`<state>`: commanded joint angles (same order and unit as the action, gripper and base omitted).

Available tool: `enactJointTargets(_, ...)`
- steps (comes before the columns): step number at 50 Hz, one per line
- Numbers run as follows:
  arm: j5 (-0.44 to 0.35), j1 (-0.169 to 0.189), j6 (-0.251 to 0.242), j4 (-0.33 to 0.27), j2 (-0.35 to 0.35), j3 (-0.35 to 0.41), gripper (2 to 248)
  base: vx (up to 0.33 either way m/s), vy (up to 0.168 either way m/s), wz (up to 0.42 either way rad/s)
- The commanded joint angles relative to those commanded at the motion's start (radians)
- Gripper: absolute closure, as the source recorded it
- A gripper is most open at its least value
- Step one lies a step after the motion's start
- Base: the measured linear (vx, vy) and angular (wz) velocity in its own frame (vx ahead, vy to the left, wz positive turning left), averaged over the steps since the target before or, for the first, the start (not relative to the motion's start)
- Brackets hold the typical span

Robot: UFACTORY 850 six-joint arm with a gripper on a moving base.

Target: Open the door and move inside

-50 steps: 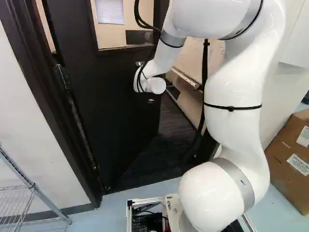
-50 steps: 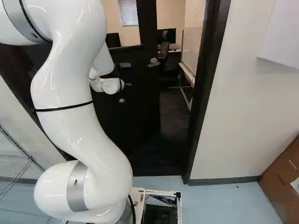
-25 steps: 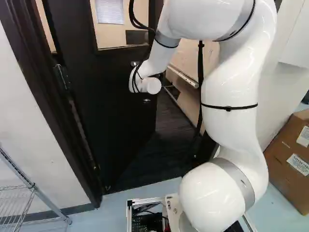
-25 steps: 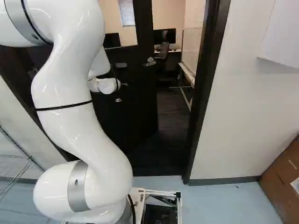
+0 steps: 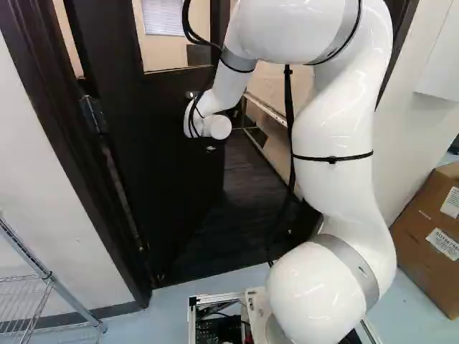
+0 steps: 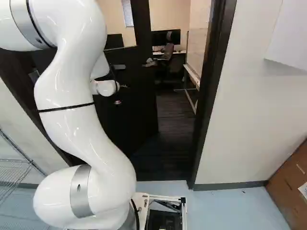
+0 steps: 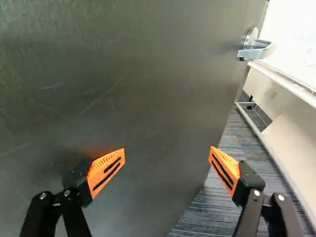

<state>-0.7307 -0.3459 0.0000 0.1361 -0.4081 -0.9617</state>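
White, smooth-shelled robot arm point(image 5: 333, 136) reaching toward a dark, flat door point(image 5: 161, 150) with a glass window point(image 5: 176, 46) in its upper part. The door stands partly open, angled into the room, with dark striped floor point(image 6: 173, 115) showing beyond its free edge. In the wrist view, the black two-fingered gripper point(image 7: 167, 155) faces the door, its orange-padded jaws spread wide; whether they touch it cannot be told. Farther ahead, a silver metal lever handle point(image 7: 254, 51) sits near the door's free edge.
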Motion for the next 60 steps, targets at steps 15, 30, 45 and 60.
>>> enactJointTargets(15, 0.000, -0.027, 0.000, 0.000, -0.028, -0.035, 3, 0.000, 0.000, 0.000)
enactJointTargets(30, 0.000, -0.054, 0.000, -0.001, -0.057, -0.072, 3, 0.000, 0.000, 0.000)
enactJointTargets(45, 0.000, -0.080, 0.000, -0.034, -0.086, -0.109, 3, 0.000, 0.000, 0.000)
enactJointTargets(60, 0.000, -0.104, 0.000, -0.079, -0.108, -0.137, 3, 0.000, 0.000, 0.000)
